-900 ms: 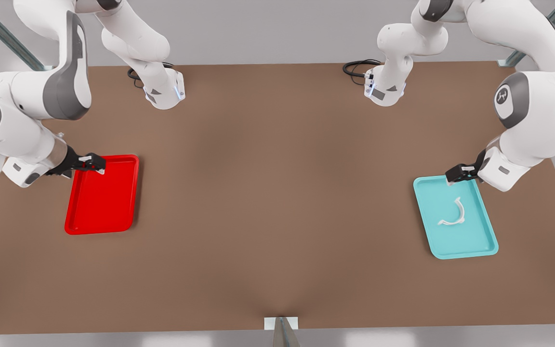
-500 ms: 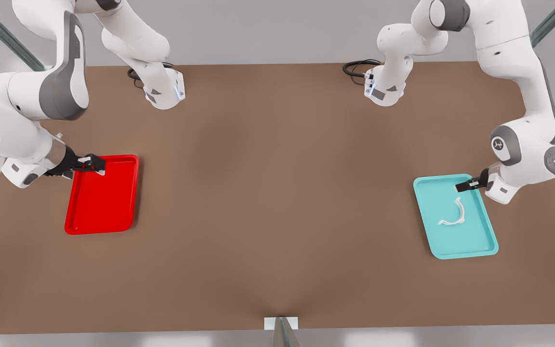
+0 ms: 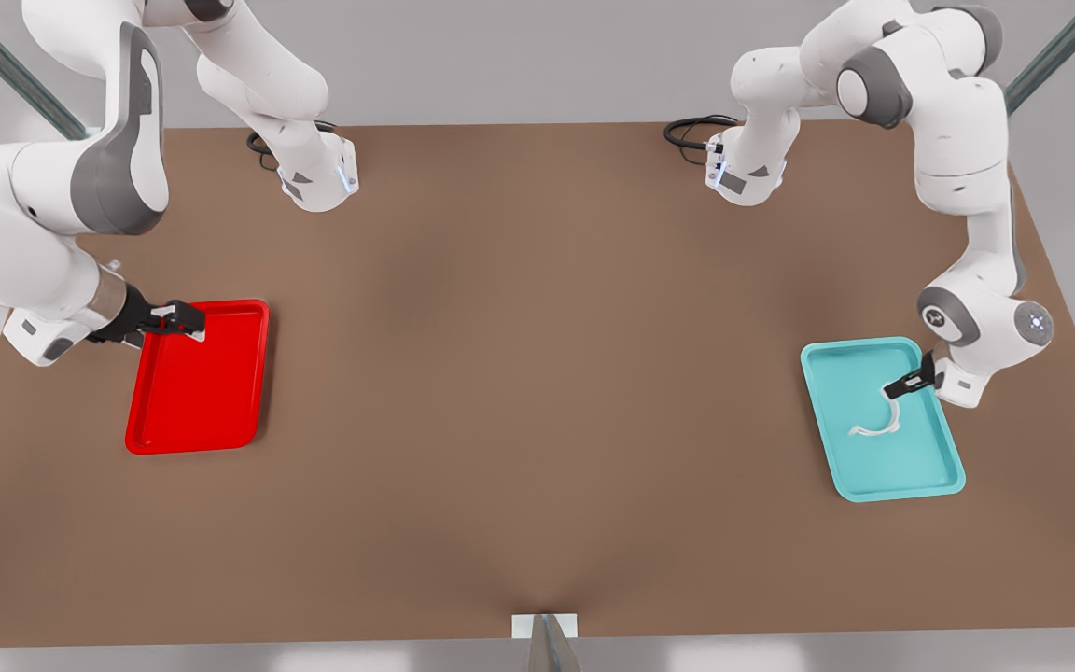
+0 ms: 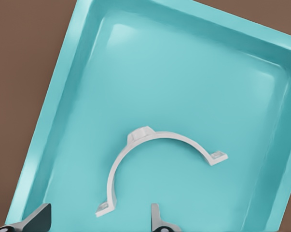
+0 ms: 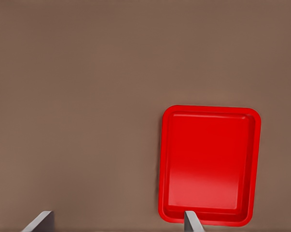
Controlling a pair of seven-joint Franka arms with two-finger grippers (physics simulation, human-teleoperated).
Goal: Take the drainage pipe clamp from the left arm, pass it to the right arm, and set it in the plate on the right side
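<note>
1. Drainage pipe clamp [image 3: 881, 422] is lying flat inside the teal tray [image 3: 836, 448], on the front view's right, arch side up in the left wrist view [image 4: 155, 150].
2. Left end effector [image 3: 901, 386] is hanging just above the clamp's upper end, fingers [image 4: 157, 221] spread apart and gripping nothing.
3. Right end effector [image 3: 185, 322] is waiting over the near corner of the red plate [image 3: 197, 411], fingers [image 5: 192, 223] parted and empty.
4. Both trays are resting well apart on the brown worktop [image 3: 537, 392].
</note>
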